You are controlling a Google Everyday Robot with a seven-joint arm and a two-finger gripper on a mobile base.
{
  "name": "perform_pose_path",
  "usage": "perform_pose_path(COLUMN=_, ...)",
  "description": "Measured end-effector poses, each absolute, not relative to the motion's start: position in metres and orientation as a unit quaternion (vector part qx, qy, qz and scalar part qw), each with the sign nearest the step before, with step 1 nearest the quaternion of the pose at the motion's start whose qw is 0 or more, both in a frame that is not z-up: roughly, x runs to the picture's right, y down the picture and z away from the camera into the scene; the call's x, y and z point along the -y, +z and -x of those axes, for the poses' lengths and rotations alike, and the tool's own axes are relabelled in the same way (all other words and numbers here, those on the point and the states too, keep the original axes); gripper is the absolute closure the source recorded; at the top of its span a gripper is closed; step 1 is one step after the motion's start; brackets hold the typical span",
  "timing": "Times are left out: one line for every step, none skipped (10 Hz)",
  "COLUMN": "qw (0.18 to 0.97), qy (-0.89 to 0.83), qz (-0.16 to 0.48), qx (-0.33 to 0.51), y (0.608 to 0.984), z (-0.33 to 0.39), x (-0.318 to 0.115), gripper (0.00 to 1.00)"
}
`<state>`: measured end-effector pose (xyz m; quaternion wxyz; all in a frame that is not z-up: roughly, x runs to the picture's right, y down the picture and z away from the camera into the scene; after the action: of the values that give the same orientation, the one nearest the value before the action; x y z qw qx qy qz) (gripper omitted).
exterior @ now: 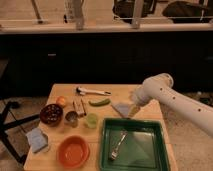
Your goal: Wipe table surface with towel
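Note:
A pale grey towel (122, 108) lies on the wooden table (60, 90), just behind the green tray's far edge. My gripper (133, 109) comes in from the right on the white arm (165, 95). It points down at the towel's right edge but is still above it. The towel's right corner is hidden under the gripper.
A green tray (150, 150) with a fork (118, 145) fills the front right. To the left stand an orange bowl (73, 151), a dark bowl (51, 114), a blue sponge (38, 140), a metal cup (71, 118) and a green cup (91, 120). A green vegetable (99, 102), an orange fruit (61, 100) and a white-handled utensil (92, 91) lie further back.

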<state>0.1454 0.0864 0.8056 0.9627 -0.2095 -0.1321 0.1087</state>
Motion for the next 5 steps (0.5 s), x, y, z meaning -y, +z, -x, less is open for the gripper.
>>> perform_pose_path(qw=0.963, qy=0.108, qz=0.210, qx=0.131, y=0.812, z=-0.142, x=-0.088, gripper=0.20)
perform_pose_path(qw=0.963, qy=0.109, qz=0.210, qx=0.130, y=0.815, z=-0.140, x=-0.086, gripper=0.20)
perform_pose_path(qw=0.963, qy=0.109, qz=0.209, qx=0.130, y=0.817, z=-0.140, x=-0.084, gripper=0.20)
perform_pose_path(qw=0.963, qy=0.116, qz=0.207, qx=0.127, y=0.827, z=-0.142, x=-0.080, gripper=0.20)
perform_pose_path(qw=0.962, qy=0.121, qz=0.209, qx=0.126, y=0.836, z=-0.143, x=-0.082, gripper=0.20)
